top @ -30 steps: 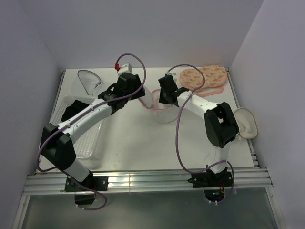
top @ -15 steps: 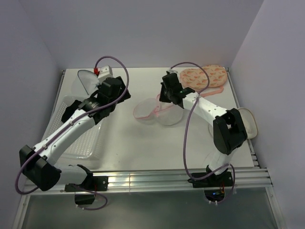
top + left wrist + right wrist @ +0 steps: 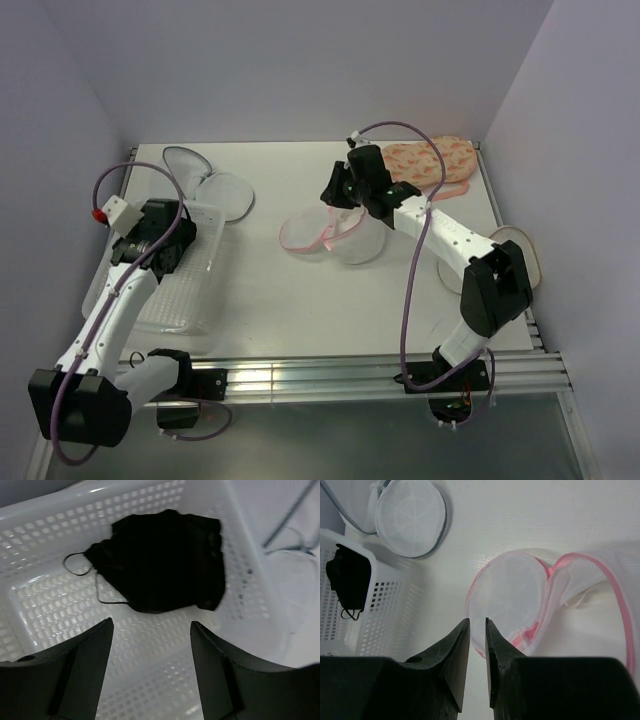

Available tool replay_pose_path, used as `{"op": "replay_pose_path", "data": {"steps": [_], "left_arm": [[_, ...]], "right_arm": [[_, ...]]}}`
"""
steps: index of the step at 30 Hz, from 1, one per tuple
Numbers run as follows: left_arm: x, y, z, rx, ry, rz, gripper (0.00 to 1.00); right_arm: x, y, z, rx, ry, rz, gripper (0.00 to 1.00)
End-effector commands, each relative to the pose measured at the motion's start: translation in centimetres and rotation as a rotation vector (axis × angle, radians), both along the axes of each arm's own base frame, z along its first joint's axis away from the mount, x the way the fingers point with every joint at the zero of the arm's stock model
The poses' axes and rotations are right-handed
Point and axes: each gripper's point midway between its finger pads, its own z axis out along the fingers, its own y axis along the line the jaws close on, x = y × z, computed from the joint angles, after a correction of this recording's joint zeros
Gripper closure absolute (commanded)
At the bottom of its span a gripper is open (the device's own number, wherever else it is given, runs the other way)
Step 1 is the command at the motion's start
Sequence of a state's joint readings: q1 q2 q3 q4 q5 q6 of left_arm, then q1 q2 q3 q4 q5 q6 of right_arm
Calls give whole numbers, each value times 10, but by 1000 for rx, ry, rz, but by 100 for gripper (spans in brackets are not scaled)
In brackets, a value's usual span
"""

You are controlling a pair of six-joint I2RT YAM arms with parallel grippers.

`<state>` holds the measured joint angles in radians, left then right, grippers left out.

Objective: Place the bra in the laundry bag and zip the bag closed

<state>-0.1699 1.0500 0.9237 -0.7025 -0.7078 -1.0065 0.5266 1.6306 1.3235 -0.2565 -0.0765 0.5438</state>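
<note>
The bra (image 3: 160,560), a crumpled black garment with thin straps, lies in the white slotted basket (image 3: 45,605) and also shows at the left of the right wrist view (image 3: 347,580). My left gripper (image 3: 151,625) hovers over the basket just short of the bra, open and empty; in the top view it (image 3: 160,240) covers the bra. The laundry bag (image 3: 330,235), white mesh with pink trim, lies open in two halves mid-table (image 3: 510,595). My right gripper (image 3: 477,621) hangs above the bag's left half, its jaws a narrow gap apart with nothing between them.
A white mesh pouch with grey trim (image 3: 205,180) lies open behind the basket (image 3: 190,300). An orange patterned pouch (image 3: 430,160) sits at the back right. Another pale pouch (image 3: 515,255) lies at the right edge by the right arm.
My left arm has swung from the laundry bag back left to over the basket, jaws widening. The bag's lid has fallen open to the left. My right jaws have parted slightly.
</note>
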Motion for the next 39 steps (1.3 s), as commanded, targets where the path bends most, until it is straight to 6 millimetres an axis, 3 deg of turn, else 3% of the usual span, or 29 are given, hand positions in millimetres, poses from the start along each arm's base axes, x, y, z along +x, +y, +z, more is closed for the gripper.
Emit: {"op": "replay_pose_path", "data": {"steps": [1,6,8,9,13,19,25,33,36,37,39], "left_arm": [[8,20,-9,-12,-33,77,30],[39,40,-14,-14,-45,125,25],[56,50,-19,-40,-43,148,26],[62,55,-30,-45,-8,159,26],[89,59,-31,-56,-23,157,26],[112,54,-45,-82,-26,106,26],[119,50,-67,-110,7,103,31],[125,45,-78,-142,6,96,56],[127,44,-72,-143,-6,85,72],[126,44,-71,-144,1,85,83],[127,42,-59,-145,-25,65,94]], "right_arm": [[-16,15,47,82,-101,51,73],[-49,21,52,72,-134,96,73],[-63,17,53,63,-146,96,72],[-68,16,52,62,-146,97,72],[-97,5,45,64,-152,102,72],[-130,-6,33,83,-159,108,71],[-143,-19,23,91,-160,85,70],[-150,-30,19,78,-163,69,70],[-151,-33,19,81,-167,60,70],[-151,-34,19,79,-168,58,70],[-153,-35,19,82,-168,61,70]]}}
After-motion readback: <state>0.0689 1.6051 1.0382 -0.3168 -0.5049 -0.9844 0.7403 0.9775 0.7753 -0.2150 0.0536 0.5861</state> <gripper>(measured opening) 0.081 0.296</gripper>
